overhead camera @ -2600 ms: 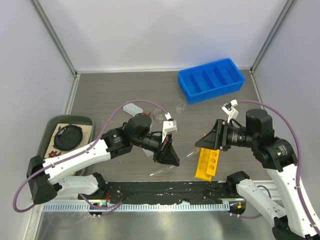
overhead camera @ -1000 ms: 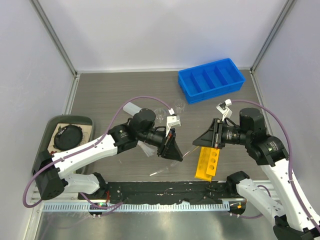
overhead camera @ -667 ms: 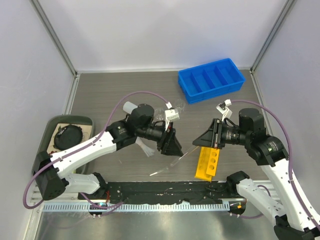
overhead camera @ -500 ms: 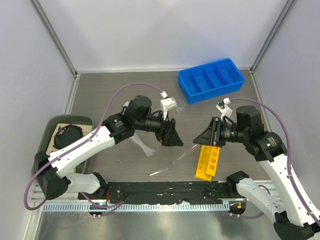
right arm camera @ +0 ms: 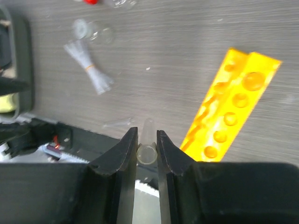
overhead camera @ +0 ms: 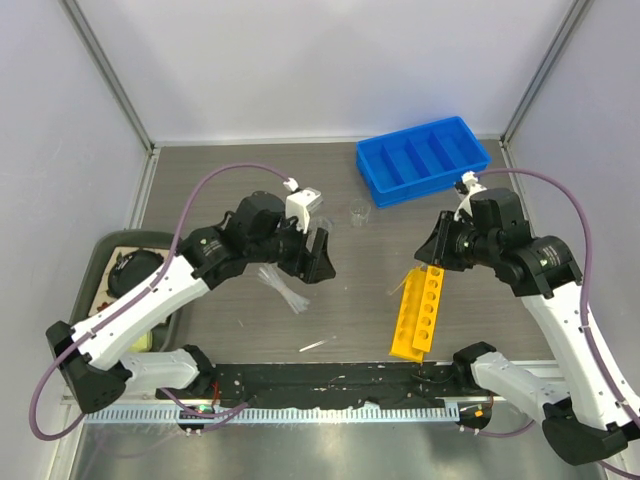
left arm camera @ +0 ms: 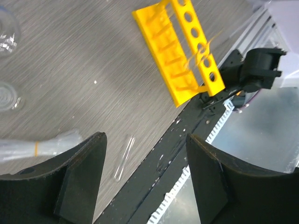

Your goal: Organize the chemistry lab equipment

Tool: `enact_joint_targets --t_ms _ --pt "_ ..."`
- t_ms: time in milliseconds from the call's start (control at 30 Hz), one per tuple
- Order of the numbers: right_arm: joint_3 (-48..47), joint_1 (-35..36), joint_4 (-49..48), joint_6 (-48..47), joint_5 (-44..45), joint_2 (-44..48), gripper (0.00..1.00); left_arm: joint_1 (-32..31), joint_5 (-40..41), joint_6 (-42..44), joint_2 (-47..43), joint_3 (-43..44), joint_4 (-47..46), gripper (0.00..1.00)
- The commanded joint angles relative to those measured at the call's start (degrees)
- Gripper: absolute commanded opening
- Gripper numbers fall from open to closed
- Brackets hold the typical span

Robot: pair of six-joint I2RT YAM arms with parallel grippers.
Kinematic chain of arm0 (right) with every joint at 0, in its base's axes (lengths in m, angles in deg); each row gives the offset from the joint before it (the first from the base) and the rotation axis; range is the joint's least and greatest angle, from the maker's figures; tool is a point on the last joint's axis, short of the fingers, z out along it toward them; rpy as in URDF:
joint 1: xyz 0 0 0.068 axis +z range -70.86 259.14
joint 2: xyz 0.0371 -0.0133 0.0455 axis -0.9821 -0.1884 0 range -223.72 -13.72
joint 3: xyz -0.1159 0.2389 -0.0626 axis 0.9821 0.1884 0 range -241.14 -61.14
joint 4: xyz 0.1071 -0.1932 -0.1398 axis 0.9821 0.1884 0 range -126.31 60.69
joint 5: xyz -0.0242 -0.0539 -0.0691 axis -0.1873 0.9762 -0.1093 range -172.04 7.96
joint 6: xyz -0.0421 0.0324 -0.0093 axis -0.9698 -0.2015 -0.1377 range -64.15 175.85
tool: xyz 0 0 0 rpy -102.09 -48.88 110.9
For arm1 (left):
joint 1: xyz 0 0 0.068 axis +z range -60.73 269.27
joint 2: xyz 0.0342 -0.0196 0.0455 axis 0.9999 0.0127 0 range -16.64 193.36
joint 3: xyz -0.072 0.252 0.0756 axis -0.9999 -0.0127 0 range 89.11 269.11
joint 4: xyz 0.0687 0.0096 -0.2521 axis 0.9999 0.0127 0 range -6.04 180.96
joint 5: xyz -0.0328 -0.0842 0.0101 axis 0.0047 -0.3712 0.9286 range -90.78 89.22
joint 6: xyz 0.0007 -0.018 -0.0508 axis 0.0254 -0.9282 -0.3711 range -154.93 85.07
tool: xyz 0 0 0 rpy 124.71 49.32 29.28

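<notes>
My right gripper (right arm camera: 147,140) is shut on a clear glass tube (right arm camera: 147,153) and holds it above the table beside the yellow holed rack (right arm camera: 233,112). Seen from above, that gripper (overhead camera: 427,262) hangs over the rack's far end (overhead camera: 420,312). My left gripper (overhead camera: 320,260) is open and holds nothing, its fingers (left arm camera: 79,179) wide apart over the middle of the table. Another clear tube (left arm camera: 124,158) lies on the table below it. A banded bundle of pipettes (overhead camera: 285,292) lies near the left arm. A small beaker (overhead camera: 357,212) stands before the blue compartmented bin (overhead camera: 423,158).
A dark green tray (overhead camera: 110,262) with black contents sits at the far left. Small glass beakers (right arm camera: 93,31) stand near the pipette bundle, with a red nozzle (right arm camera: 91,1) at the picture's edge. A black rail (overhead camera: 320,385) runs along the near edge.
My left gripper opened, let go of the tube and drew back to the upper left. My right gripper took the tube and carried it right and farther back, over the rack.
</notes>
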Motion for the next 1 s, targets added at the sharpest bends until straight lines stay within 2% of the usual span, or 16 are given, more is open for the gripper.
enact_joint_targets --t_ms 0,267,967 --pt "-4.24 0.24 4.12 -2.78 15.05 -1.19 0.07 0.04 4.21 0.37 -3.88 -3.29 3.44 0.73" --pt "-3.02 0.24 4.83 -2.0 26.22 -1.46 0.07 0.04 6.23 0.99 -7.49 -8.74 4.67 0.73" --pt "6.39 0.24 -1.84 -1.2 30.71 -1.98 0.06 0.04 7.02 3.18 -7.84 -10.59 5.29 0.73"
